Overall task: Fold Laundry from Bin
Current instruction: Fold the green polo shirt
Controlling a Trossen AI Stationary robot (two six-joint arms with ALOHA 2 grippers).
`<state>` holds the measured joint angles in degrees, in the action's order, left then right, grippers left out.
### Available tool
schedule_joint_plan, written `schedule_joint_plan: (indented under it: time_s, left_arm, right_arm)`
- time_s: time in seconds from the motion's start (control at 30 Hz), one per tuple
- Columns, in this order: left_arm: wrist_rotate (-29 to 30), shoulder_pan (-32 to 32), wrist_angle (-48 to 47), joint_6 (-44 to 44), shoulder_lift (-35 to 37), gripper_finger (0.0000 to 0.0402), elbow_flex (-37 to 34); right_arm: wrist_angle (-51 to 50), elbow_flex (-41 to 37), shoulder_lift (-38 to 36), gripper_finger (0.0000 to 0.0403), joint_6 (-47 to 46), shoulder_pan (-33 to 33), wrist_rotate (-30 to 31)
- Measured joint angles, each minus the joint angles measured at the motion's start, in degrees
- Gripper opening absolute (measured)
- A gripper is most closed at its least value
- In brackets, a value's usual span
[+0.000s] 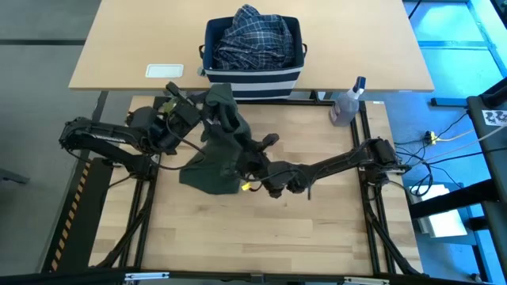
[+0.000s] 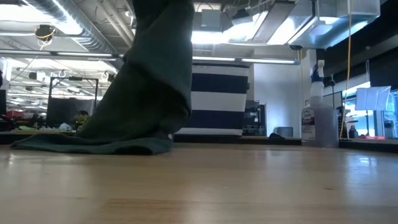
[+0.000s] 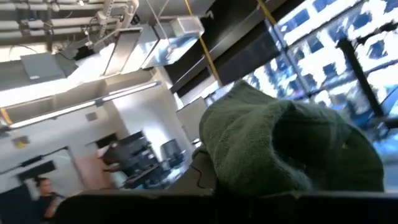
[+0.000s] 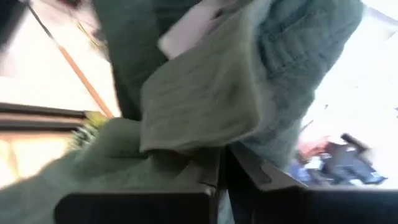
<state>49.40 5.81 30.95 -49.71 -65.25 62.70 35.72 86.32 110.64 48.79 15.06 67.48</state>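
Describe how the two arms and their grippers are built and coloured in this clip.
Both the left arm and the right arm are dark, slim and jointed, with black cables running along them. The right arm carries a small yellow-green marking near its wrist. The right gripper has flat, dark, straight-edged fingers. The left gripper is dark and blocky.

No writing, brand, number or sign can be read anywhere: the spray bottle [image 2: 316,124] shows a label too small to make out, the white tag [image 4: 186,34] sewn on the green garment [image 1: 215,154] is blank or blurred
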Motion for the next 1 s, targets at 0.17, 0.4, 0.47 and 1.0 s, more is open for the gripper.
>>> schedule_joint_plan:
  time_s: [0.17,0.4,0.47,1.0]
  left_arm:
    - [5.06,2.14,-1.98,-4.21,2.51,0.0000,0.00]
    - [11.53,5.53,-3.52,-10.70,4.82,0.0000,0.00]
    - [12.48,6.57,-4.35,-13.17,5.10,0.0000,0.00]
    - [9.15,3.50,-9.78,-18.71,4.87,0.0000,-0.02]
  right_arm:
    - [-5.72,0.00,-5.22,0.0005,5.00,2.09,3.55]
    - [-31.42,-0.02,-17.61,0.0002,-10.18,2.56,1.96]
    - [-41.33,-0.02,-22.02,0.0002,-18.86,2.37,-1.34]
    - [-58.19,-0.02,-38.36,0.0000,-27.37,-14.33,-16.30]
